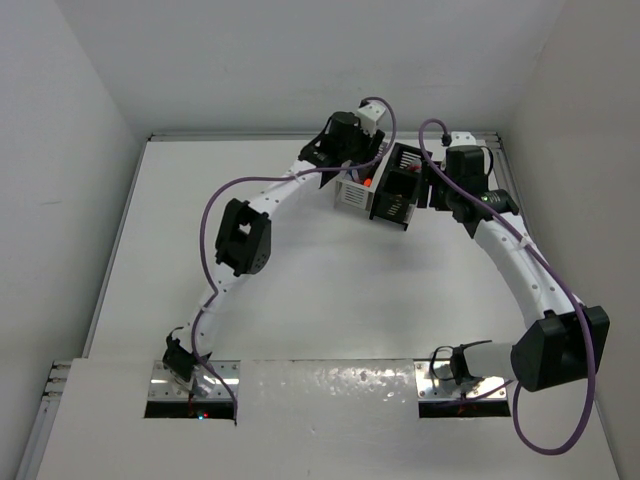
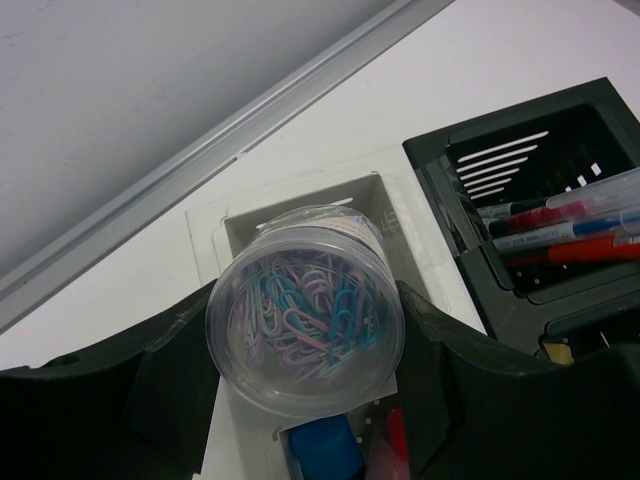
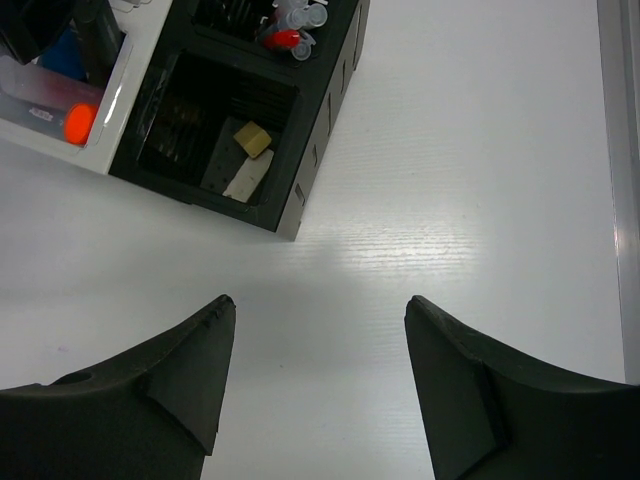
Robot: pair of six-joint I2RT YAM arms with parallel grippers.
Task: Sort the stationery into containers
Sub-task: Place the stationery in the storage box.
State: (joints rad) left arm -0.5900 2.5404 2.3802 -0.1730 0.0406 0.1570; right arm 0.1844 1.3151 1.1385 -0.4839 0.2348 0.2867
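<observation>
Left bin (image 1: 350, 193): far end of the table (image 1: 300, 300), right next to the right bin (image 1: 400, 195).
Tub of clips (image 2: 305, 335): over the left bin (the left gripper (image 2: 305, 310) hugs it from both sides).
Right bin: pens (image 2: 570, 225) in one part, eraser (image 3: 252, 138) in the other.
Right gripper (image 3: 318, 310): over the table, just right of both bins.

No legible text, brand, number or sign in any view. Closest candidates are both in the left wrist view. The pens (image 2: 560, 235) in the black bin (image 2: 510, 120), right side of the frame, show small dark marks along their barrels that may be print, but they are too blurred to read. The clear tub (image 2: 305, 320) of paper clips, frame centre, has a pale patch near its far rim that may be a label, with no characters resolvable.
</observation>
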